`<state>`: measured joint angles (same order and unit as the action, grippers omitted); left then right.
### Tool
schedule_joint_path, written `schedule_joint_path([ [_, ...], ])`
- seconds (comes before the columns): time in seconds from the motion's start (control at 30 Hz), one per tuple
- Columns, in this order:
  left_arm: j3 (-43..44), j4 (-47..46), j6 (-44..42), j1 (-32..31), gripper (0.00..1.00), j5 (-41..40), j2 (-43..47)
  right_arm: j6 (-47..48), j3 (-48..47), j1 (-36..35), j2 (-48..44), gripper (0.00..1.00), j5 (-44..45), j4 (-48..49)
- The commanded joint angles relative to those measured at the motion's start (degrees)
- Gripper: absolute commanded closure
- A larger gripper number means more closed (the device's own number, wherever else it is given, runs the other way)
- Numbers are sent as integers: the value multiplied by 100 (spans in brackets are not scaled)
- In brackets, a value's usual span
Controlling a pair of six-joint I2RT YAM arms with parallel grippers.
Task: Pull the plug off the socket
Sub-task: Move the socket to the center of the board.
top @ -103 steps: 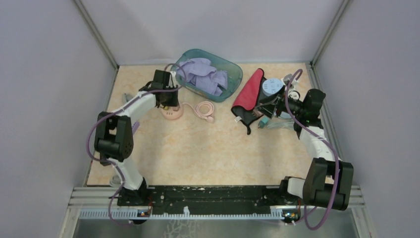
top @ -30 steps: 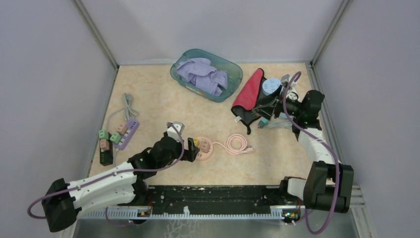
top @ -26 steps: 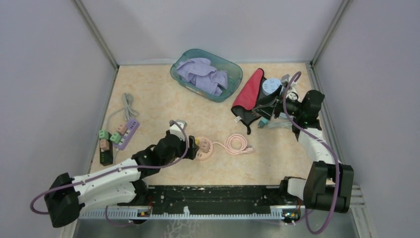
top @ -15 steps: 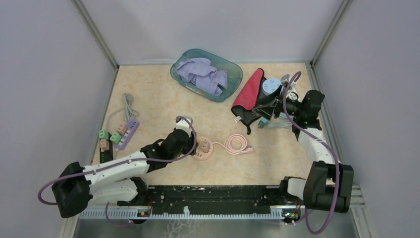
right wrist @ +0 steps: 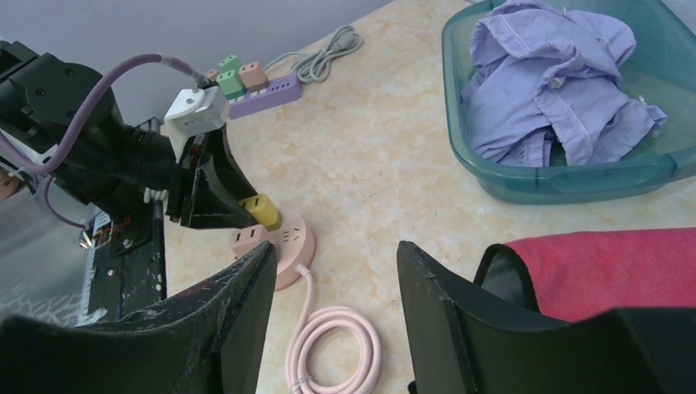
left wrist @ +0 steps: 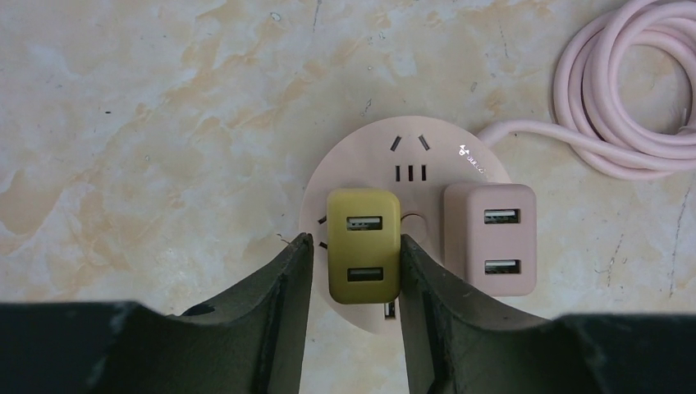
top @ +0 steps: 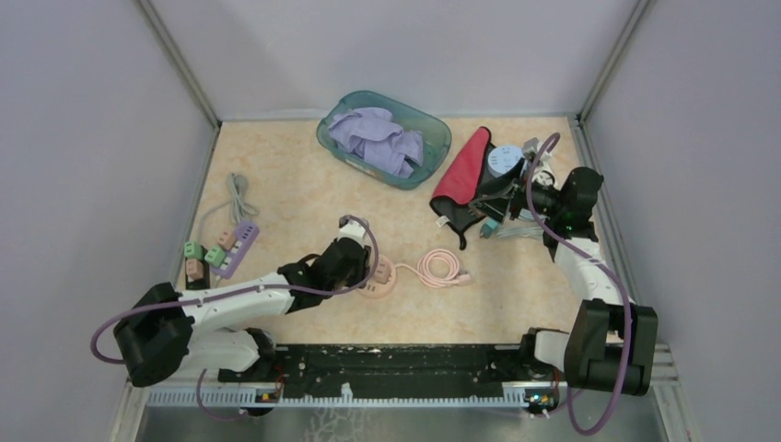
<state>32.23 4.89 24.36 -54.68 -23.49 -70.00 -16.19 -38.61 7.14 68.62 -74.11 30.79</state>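
A round pink socket (left wrist: 427,152) lies on the table near the middle (top: 385,287). A yellow plug (left wrist: 364,246) and a pink plug (left wrist: 490,238) stand in it side by side. My left gripper (left wrist: 354,238) is above at a slant, closed in on the yellow plug: the right finger presses its side, the left finger sits a sliver off the other side. The top view shows the left gripper (top: 367,270) over the socket. My right gripper (right wrist: 335,246) hangs open and empty at the right (top: 499,203), looking towards the yellow plug (right wrist: 261,211).
The socket's pink cable (top: 442,269) lies coiled just right of it. A teal basin (top: 433,152) with a purple shirt stands at the back. A red and black mitt (top: 460,175) lies by the right gripper. A purple power strip (top: 237,245) is at the left.
The left arm has swung right and forward over the socket, and its jaws are now closing on the yellow plug. The right arm has not moved.
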Motion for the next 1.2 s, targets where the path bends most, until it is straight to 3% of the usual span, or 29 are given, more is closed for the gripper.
schedule_joint_path([
  [0.0, 224, -157, -118, 72, 57, 20, -149, 90, -24, -72, -95, 44, -93, 229],
  [0.23, 383, -176, -141, 87, 99, 213, -259, 364, -123, -200, -96, 44, -174, -214],
  [0.5, 969, 114, 978, 79, 100, 207, -875, 2654, -318, -1295, -121, 42, -145, -2216],
  [0.63, 1356, 401, 1595, 45, 100, 360, -1441, 4141, -191, -1873, -159, 29, 15, -3022],
  [0.83, 1315, 179, 1848, -192, 100, 182, -1587, 5818, -38, -2756, -32, 10, 1070, -3794],
  [1.17, 1155, 61, 1985, -358, 100, -15, -1561, 5627, 46, -3890, 565, 10, 3007, -3082],
])
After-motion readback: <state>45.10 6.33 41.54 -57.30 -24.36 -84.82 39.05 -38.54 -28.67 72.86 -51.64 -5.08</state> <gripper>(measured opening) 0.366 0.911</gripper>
